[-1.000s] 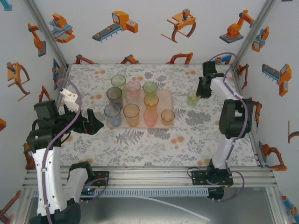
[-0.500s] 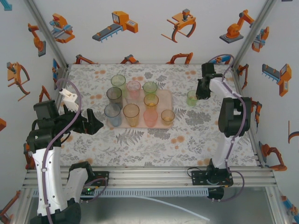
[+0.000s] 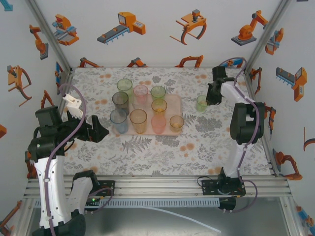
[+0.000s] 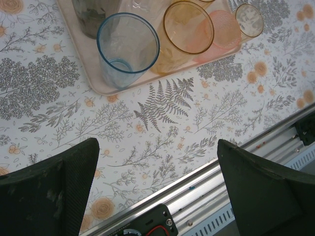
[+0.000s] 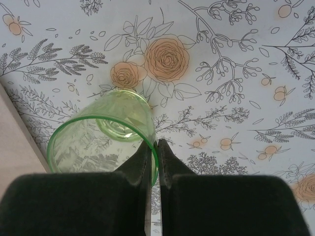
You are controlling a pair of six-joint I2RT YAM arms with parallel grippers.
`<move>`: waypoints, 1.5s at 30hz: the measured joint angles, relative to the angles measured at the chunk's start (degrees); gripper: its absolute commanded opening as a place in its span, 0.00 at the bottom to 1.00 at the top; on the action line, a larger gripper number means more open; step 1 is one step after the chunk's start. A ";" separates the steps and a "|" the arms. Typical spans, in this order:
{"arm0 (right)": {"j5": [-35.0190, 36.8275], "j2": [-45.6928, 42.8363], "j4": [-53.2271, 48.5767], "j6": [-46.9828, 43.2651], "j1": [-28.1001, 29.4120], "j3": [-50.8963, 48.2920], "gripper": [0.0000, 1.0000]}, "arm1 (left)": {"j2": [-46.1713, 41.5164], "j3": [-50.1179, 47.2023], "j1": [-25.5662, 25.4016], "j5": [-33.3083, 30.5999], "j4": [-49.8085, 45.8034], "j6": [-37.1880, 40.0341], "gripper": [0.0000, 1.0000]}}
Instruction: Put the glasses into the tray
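A green glass (image 3: 202, 103) stands on the floral table just right of the tray (image 3: 175, 101). My right gripper (image 3: 209, 100) is shut on its rim: in the right wrist view one finger is inside the green glass (image 5: 98, 142) and one outside, the right gripper (image 5: 155, 146) pinching the wall. Several glasses stand upright on the tray, among them a blue glass (image 4: 127, 46), an amber glass (image 4: 188, 28) and a pink glass (image 4: 225, 28). My left gripper (image 4: 157, 147) hangs open above the table, near the tray's front left corner (image 4: 93, 84), holding nothing.
The tray's edge (image 5: 12, 142) lies close to the left of the green glass. The aluminium rail (image 4: 236, 167) runs along the table's near edge under the left gripper. Walls with robot pictures close in the back and both sides.
The right gripper's jaws have closed onto the green glass's rim. The left arm and the glasses on the tray have not moved.
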 measured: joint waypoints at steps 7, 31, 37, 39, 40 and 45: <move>0.00 0.00 -0.20 -0.37 0.00 0.17 0.07 | 0.00 0.00 0.00 0.00 0.00 0.00 0.97; 0.00 -1.64 -1.95 -1.84 0.00 0.83 0.04 | -0.59 -0.28 0.07 0.00 0.00 0.00 0.97; 0.00 -3.39 -1.97 -1.88 0.00 0.83 0.04 | -0.83 -0.31 0.11 0.00 0.00 -0.02 0.97; 0.00 -3.65 -2.08 -1.88 0.02 0.83 0.04 | -0.92 -0.33 0.17 0.00 0.00 -0.02 0.97; 0.00 -3.76 -2.14 -1.88 0.02 0.83 0.04 | -0.96 -0.33 0.26 0.02 0.00 -0.02 0.97; 0.00 -4.28 -2.99 -1.92 0.37 0.83 0.04 | -0.98 -0.33 0.39 0.15 0.00 -0.20 0.97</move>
